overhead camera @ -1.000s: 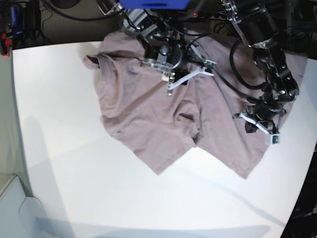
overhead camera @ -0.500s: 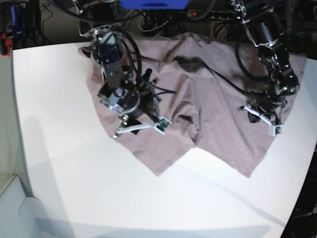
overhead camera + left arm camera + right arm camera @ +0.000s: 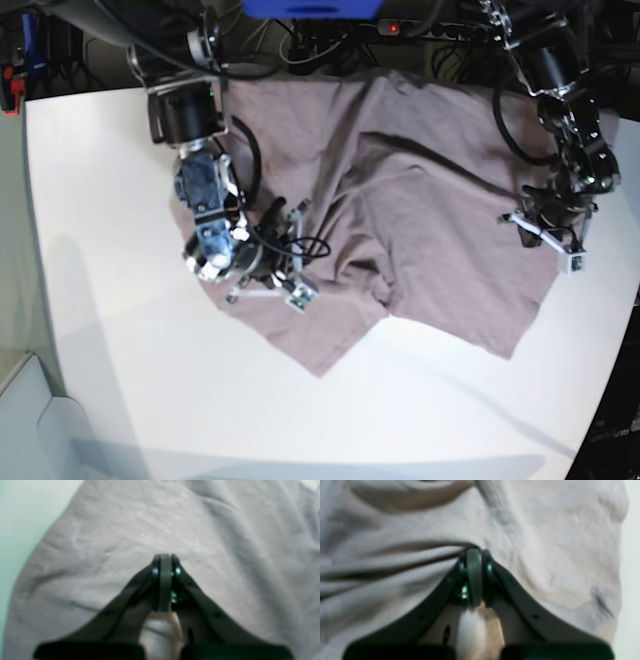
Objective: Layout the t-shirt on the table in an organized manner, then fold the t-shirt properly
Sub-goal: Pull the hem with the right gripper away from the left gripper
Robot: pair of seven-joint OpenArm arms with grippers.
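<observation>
The mauve-pink t-shirt [image 3: 430, 220] lies rumpled across the back half of the white table [image 3: 120, 330], with a pointed flap toward the front. My right gripper [image 3: 262, 282] is down on the shirt's left front part. In the right wrist view this right gripper [image 3: 473, 552] is shut on a fold of the t-shirt [image 3: 545, 542], with creases running into the jaws. My left gripper [image 3: 552, 230] sits at the shirt's right edge. Seen from the left wrist, the left gripper [image 3: 165, 560] is shut, tips against the t-shirt [image 3: 225, 530], with no cloth visibly between them.
Bare table [image 3: 20, 510] shows left of the cloth in the left wrist view, and a strip of table [image 3: 632, 555] at the right of the right wrist view. Cables and dark gear [image 3: 330, 30] crowd the back edge. The shirt's hem point [image 3: 318, 372] reaches toward the front.
The right arm swung from the shirt's back middle to its left front part and its jaws closed on a fold. The left arm shifted slightly right and back, staying shut. The shirt spread wider.
</observation>
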